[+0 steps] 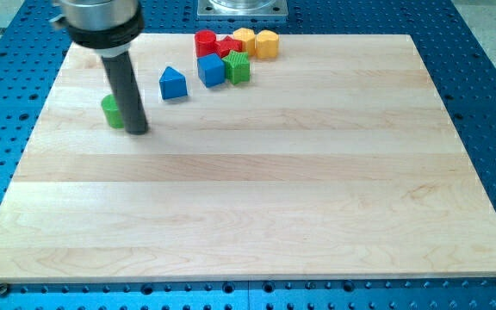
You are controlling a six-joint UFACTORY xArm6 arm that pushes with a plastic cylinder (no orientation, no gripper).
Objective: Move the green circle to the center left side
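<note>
The green circle (111, 111) is a small green cylinder on the wooden board's (248, 198) upper left part. My rod comes down from the view's top left, and my tip (138, 132) rests on the board just right of the green circle, touching or nearly touching it. The rod hides the circle's right edge.
A blue triangle-topped block (173, 83) lies right of the rod. Further right is a cluster: a blue cube (211, 71), a green ribbed block (238, 66), a red cylinder (205, 42), a red block (227, 46) and two yellow-orange blocks (244, 39) (267, 43). Blue perforated table surrounds the board.
</note>
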